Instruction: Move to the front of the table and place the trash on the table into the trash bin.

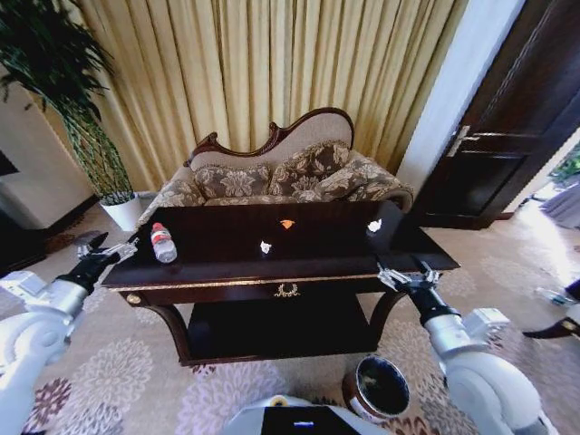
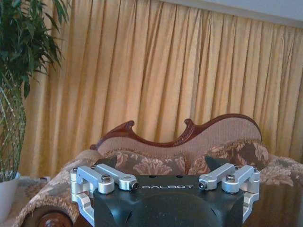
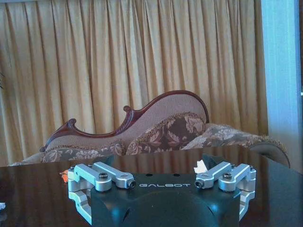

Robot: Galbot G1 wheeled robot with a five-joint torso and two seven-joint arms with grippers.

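The dark glossy table with gold trim stands right before me. On its left part lies a clear plastic bottle with a red cap. Small scraps sit further along the top: an orange one, a white one and a white one at the right. The round dark trash bin stands on the carpet at the table's near right. My left gripper hovers open at the table's left end, beside the bottle. At the front right corner my right gripper is open; its wrist view shows the white scrap and the orange scrap.
A carved patterned sofa sits behind the table, against gold curtains. A potted plant stands at the far left and a dark door at the right. Patterned carpet surrounds the table.
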